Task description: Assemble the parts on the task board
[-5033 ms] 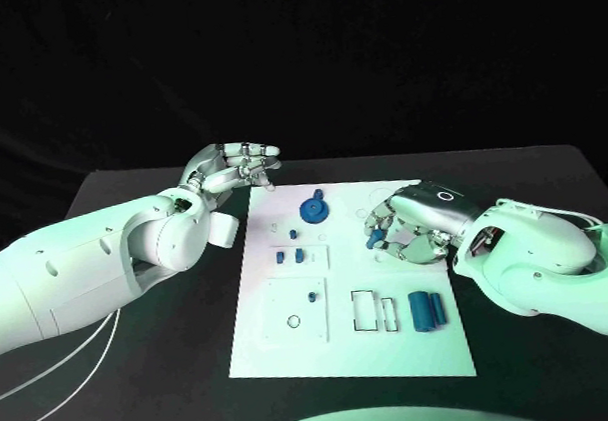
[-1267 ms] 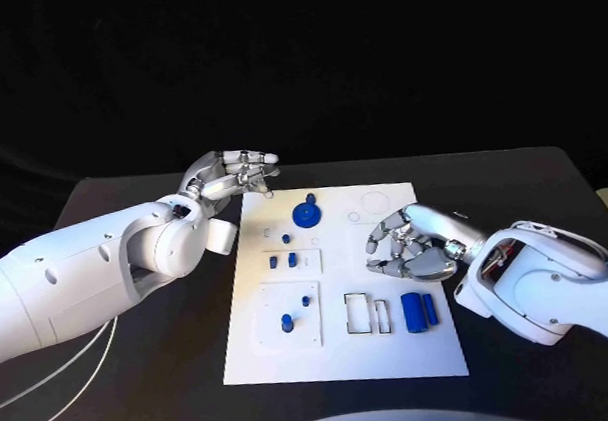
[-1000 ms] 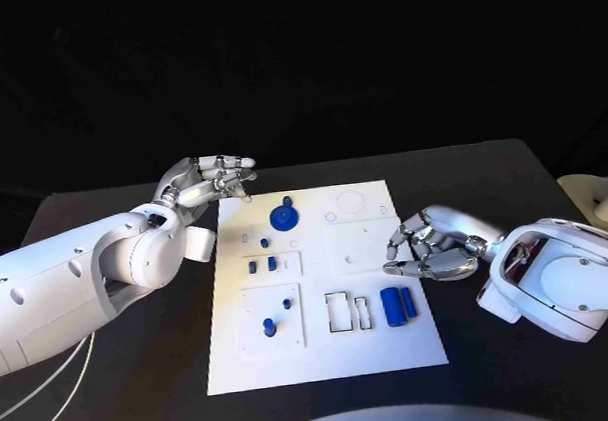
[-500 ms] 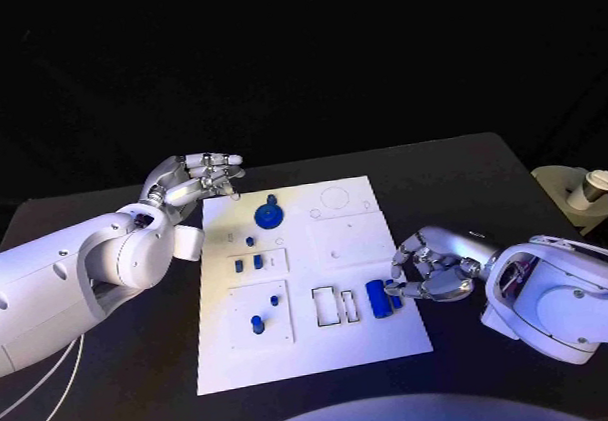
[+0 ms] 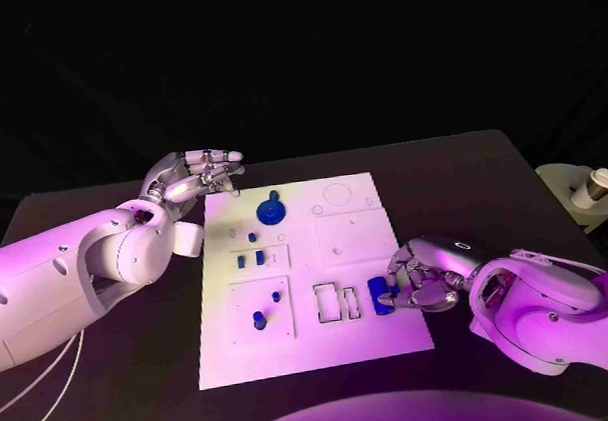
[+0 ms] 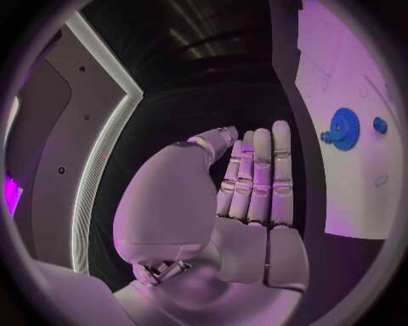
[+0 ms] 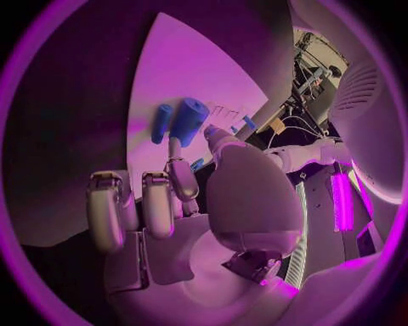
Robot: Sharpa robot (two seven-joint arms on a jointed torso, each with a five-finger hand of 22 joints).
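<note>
Task board (image 5: 360, 341) — centre of frame. Right hand (image 5: 424, 277), lower right — fingers closed short of the blue cylinders (image 5: 380, 295), holding nothing. Left hand (image 5: 189, 175), upper left — fingers curled, holding nothing.

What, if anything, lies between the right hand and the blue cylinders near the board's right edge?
Nothing visible. The right hand is still short of the blue cylinders on the task board; in the right wrist view a fingertip overlaps the larger cylinder. It is not gripped.
</note>
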